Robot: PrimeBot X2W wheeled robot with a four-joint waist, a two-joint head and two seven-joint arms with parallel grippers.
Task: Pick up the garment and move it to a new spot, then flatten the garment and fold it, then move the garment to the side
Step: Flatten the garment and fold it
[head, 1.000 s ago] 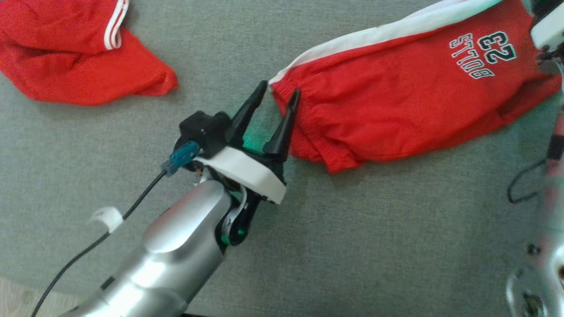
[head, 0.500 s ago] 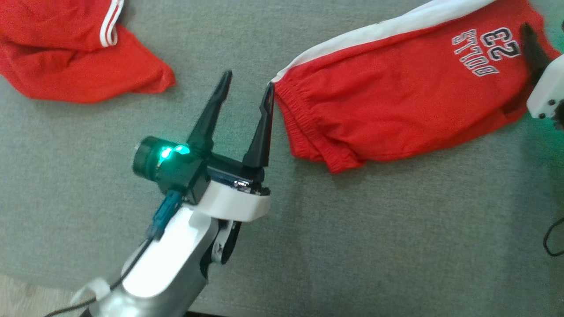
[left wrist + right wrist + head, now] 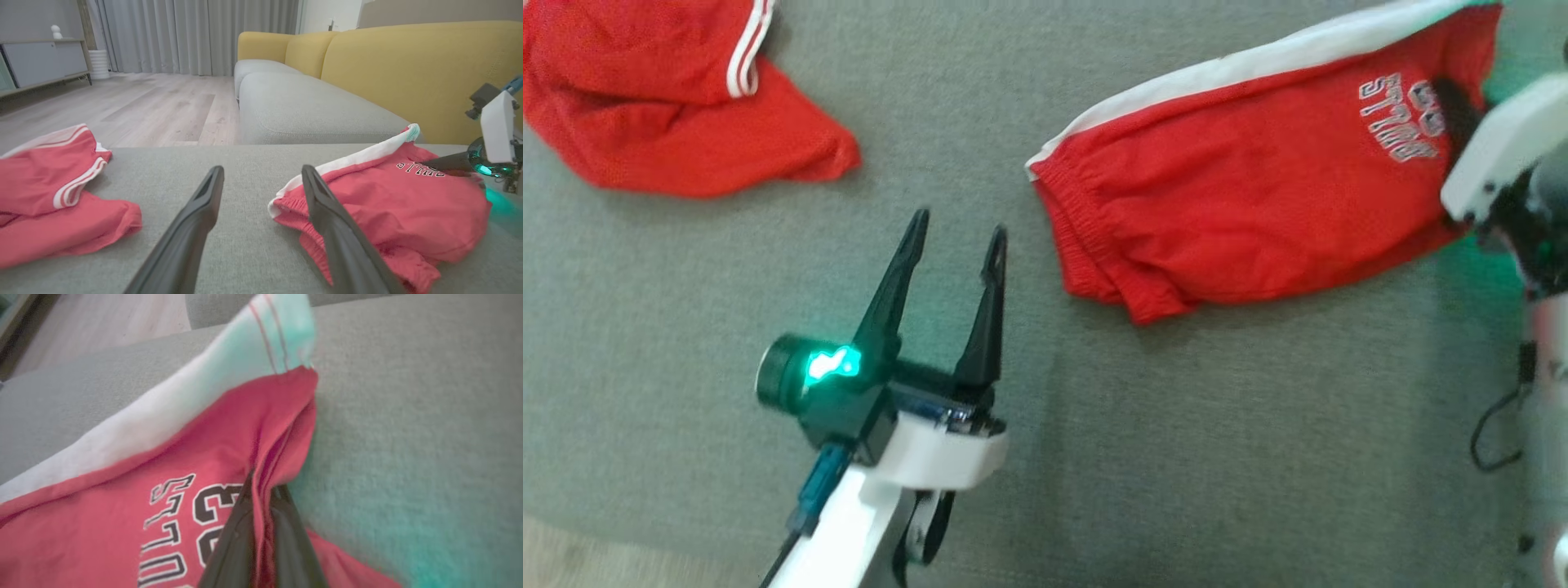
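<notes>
While the left tool (image 3: pixel 960 223) is held wide open over the cushion (image 3: pixel 1176 449), a garment (image 3: pixel 1241 188) fold is pinched in the right tool (image 3: pixel 263 484).

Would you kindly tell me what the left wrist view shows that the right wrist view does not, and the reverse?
Left wrist, not right wrist: the open left tool, a second red garment, the yellow sofa back, floor and curtains. Right wrist, not left wrist: a hem fold pinched in the shut right tool, and the number 23. Both: the red shorts with white stripe and lettering, the right tool, the grey cushion.
</notes>
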